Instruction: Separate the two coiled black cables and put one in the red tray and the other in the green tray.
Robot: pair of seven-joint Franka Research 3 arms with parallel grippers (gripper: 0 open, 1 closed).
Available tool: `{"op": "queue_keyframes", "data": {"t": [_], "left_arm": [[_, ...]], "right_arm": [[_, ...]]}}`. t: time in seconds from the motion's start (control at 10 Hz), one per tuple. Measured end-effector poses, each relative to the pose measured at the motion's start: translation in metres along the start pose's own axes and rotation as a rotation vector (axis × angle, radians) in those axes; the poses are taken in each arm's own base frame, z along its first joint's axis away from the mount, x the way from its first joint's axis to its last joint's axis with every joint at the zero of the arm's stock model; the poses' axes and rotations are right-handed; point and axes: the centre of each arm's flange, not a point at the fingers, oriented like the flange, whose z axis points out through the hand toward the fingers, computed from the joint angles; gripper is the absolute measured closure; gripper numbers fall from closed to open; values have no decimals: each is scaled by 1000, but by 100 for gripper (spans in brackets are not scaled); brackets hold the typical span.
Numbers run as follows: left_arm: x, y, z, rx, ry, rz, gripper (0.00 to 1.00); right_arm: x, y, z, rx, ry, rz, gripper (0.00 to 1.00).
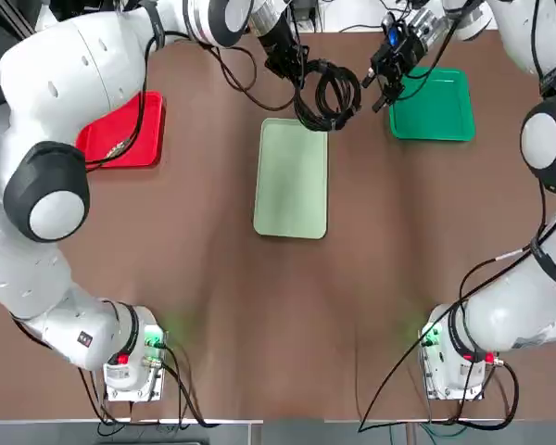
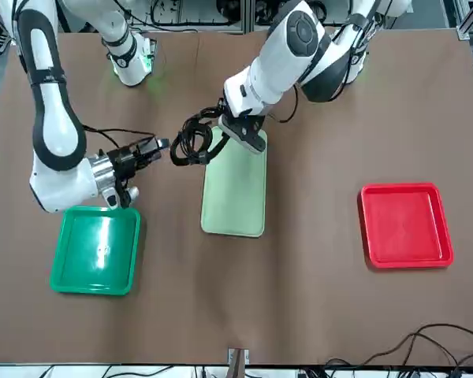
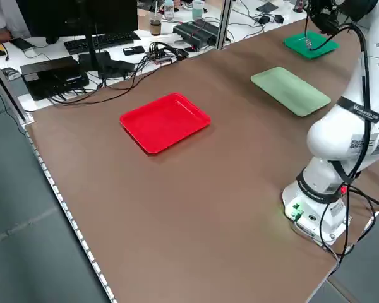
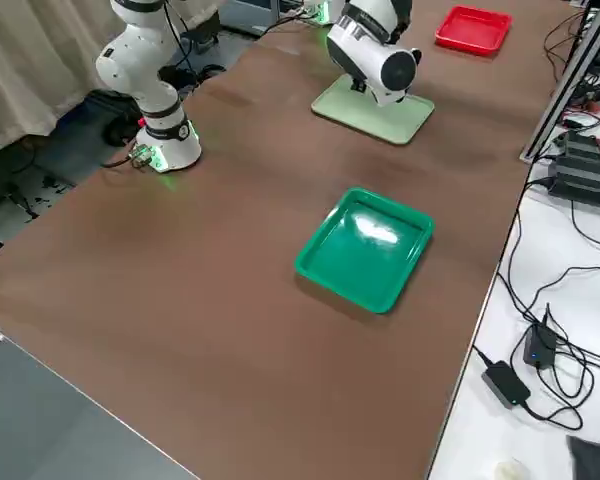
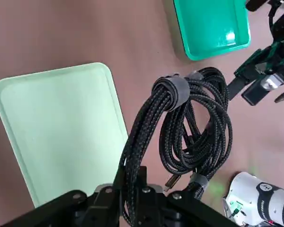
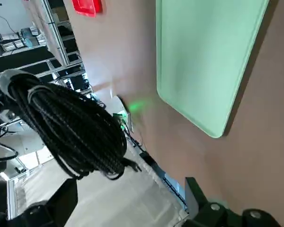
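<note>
The two coiled black cables (image 1: 329,93) hang together as one bundle above the far end of the pale green tray, each coil bound by a grey strap. My left gripper (image 1: 287,67) is shut on the bundle's upper strands (image 5: 146,137). My right gripper (image 1: 382,85) stands open just to the right of the coils (image 2: 191,146), not touching them; in its wrist view the coils (image 6: 71,127) hang ahead of its spread fingers. The red tray (image 1: 125,130) lies at the far left and holds nothing. At the far right, the green tray (image 1: 433,104) is likewise bare.
A pale mint-green oblong tray (image 1: 292,176) lies in the middle of the brown table, under and just nearer than the hanging bundle. Both arm bases stand at the near edge. A desk with a monitor and loose wiring lies beyond the table's far edge.
</note>
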Motion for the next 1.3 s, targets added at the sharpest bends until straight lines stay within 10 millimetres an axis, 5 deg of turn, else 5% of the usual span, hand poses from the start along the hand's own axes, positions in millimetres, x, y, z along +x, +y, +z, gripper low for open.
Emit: {"op": "queue_keyframes", "data": {"t": [0.4, 0.7, 1.0, 1.3], "left_arm": [[0, 1, -1, -1, 1, 1, 88], [0, 1, -1, -2, 1, 2, 88], [0, 1, -1, -2, 1, 2, 88], [0, 2, -1, -2, 0, 3, 88]], "right_arm": [[5, -21, 12, 86, 7, -30, 4], [8, -32, 19, 95, 11, -224, 1], [11, -24, 19, 97, 24, -446, 1], [17, -11, 25, 106, 17, -485, 5]]}}
